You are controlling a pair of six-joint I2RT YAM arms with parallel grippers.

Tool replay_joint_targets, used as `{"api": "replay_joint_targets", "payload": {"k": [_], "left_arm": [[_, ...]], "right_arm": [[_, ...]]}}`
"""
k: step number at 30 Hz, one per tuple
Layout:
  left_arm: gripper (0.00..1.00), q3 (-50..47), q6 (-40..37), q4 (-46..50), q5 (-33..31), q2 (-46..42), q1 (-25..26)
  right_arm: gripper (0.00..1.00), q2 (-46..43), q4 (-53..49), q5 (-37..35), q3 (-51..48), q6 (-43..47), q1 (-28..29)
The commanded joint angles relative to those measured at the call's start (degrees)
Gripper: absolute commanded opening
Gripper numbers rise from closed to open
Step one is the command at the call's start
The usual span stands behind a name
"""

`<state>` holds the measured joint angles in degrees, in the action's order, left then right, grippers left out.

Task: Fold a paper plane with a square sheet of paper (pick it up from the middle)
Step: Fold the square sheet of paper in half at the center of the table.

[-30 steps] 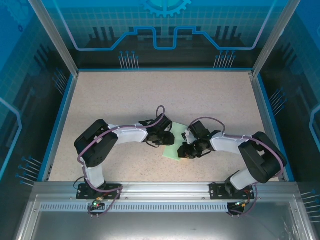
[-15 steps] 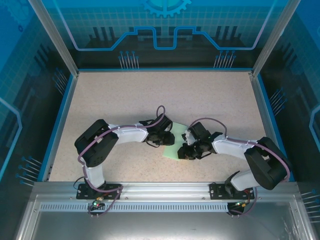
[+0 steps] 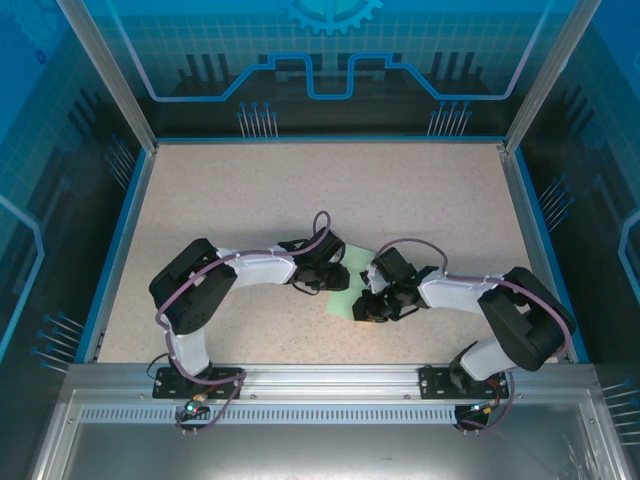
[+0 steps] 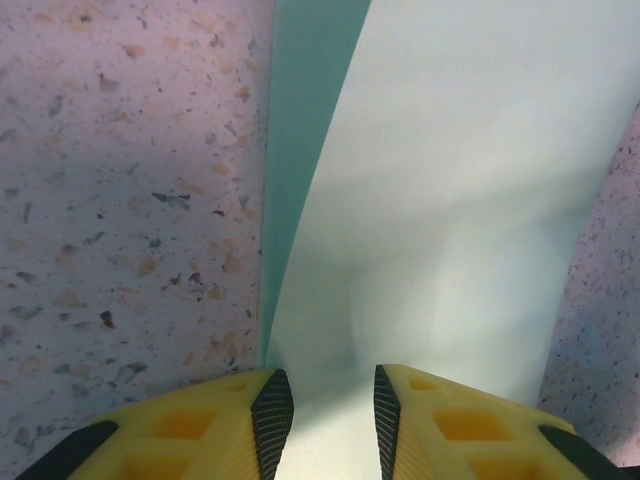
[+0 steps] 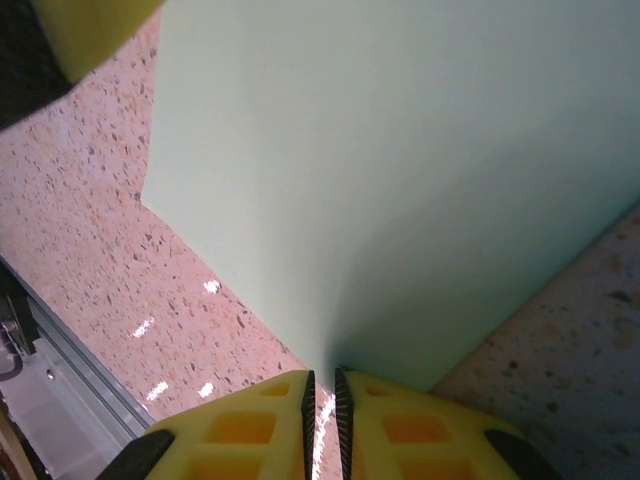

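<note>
The square sheet of paper (image 3: 346, 299) is pale mint green and lies at the table's middle between my two grippers. My left gripper (image 3: 334, 276) sits over its far-left part. In the left wrist view the left gripper (image 4: 325, 420) is open, its fingertips (image 4: 272, 415) apart with the sheet (image 4: 470, 200) running under and between them; the sheet's left edge is raised off the table. My right gripper (image 3: 368, 306) is at the sheet's near-right corner. In the right wrist view the right gripper (image 5: 323, 400) is almost closed at that corner of the sheet (image 5: 400, 170), which bends up toward it.
The speckled beige table (image 3: 300, 190) has open room behind and to both sides of the arms. A blue rim and metal posts (image 3: 110, 90) fence it. The metal rail (image 3: 320, 378) with both arm bases runs along the near edge. A yellow finger of the left gripper (image 5: 90, 30) shows in the right wrist view.
The right arm's elbow swung out and back, and its gripper crept slightly left along the sheet's near edge. The left arm has stayed still.
</note>
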<state>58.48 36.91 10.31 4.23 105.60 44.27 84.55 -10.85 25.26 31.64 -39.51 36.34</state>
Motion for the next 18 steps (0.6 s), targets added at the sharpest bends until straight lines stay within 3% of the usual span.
{"api": "replay_joint_targets", "payload": {"k": [1,6,12,18], "left_arm": [[0.35,-1.7,-1.6,5.7,-4.1,4.9,-0.4],[0.34,-1.6,-1.6,5.4,-3.7,5.1,-0.3],[0.35,-1.7,-1.9,5.7,-3.6,4.0,-0.4],[0.35,-1.5,-3.1,6.6,-3.8,3.4,-0.3]], "right_arm": [[0.17,-2.4,-7.3,-1.6,-1.8,1.9,0.8],[0.18,-5.7,-8.7,-1.5,-0.3,2.0,-1.5],[0.18,-7.0,3.9,-2.1,0.6,-5.3,-6.2],[0.18,-2.6,7.6,-2.8,3.4,-5.6,-9.5]]}}
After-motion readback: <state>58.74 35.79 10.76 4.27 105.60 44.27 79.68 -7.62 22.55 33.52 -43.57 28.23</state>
